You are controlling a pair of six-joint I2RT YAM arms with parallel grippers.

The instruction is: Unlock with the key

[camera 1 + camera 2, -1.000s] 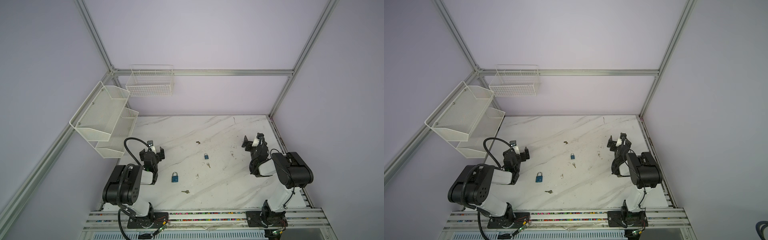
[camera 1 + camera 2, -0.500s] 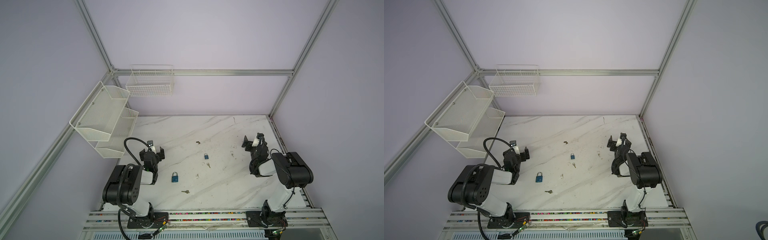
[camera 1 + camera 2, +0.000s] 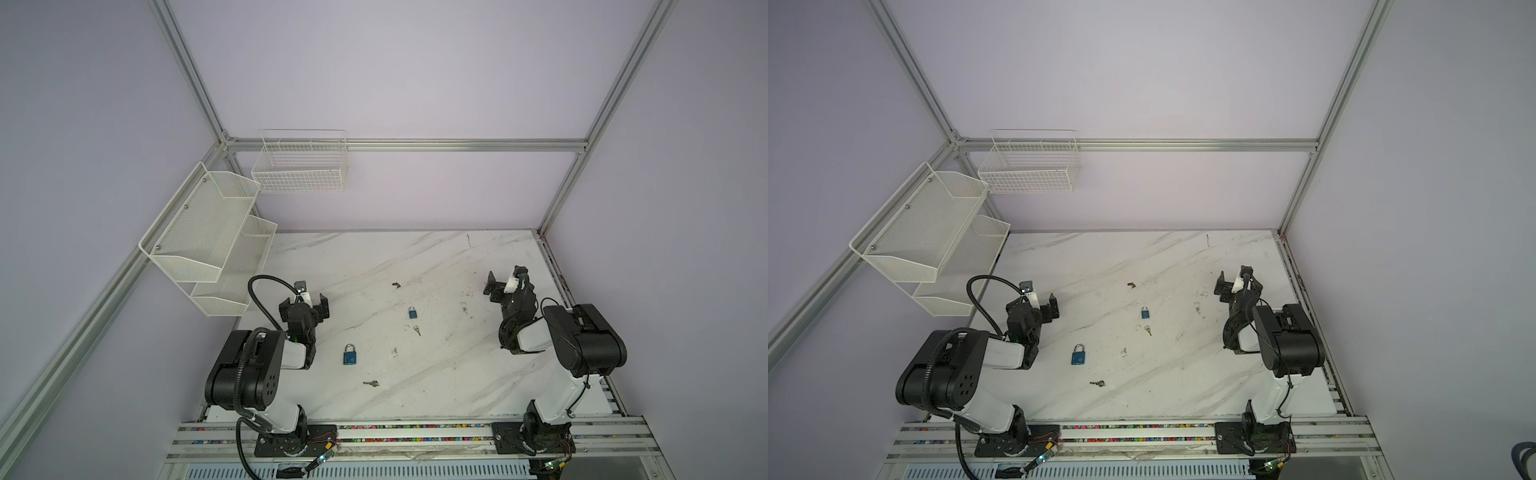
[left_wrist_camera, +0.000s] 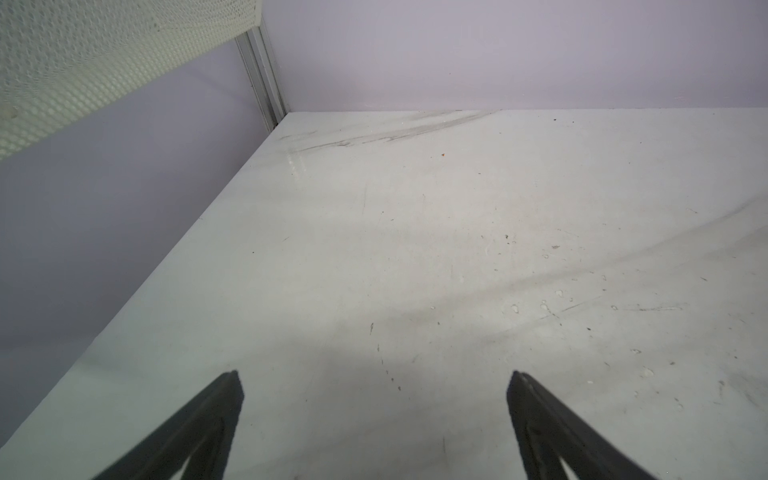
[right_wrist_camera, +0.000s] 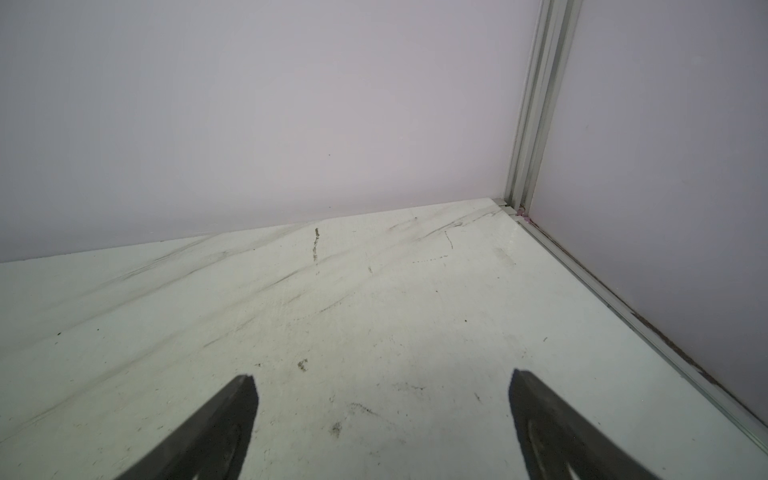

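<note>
- Your left gripper sits by the left edge of the table. Its jaws are spread wide with nothing in them, and the left wrist view shows only bare tabletop between the fingertips.
- Your right gripper is near the right edge, further back. Its jaws are also wide apart and empty — past the fingertips the right wrist view shows only scuffed marble and the back corner.
- The larger blue padlock lies flat just right of the left arm, shackle toward the back wall. You can't tell at this size whether the shackle is latched.
- The front key lies just in front of that padlock, slightly to its right, not touching it.
- The smaller blue padlock lies flat near the middle of the table, well apart from both grippers.
- The second key lies just in front of the smaller padlock, apart from it.
- A small dark item lies behind the smaller padlock — too small to identify.
- In both top views neither gripper touches a padlock or a key.
- The mesh shelf hangs on the left wall and the wire basket on the back wall.
</note>
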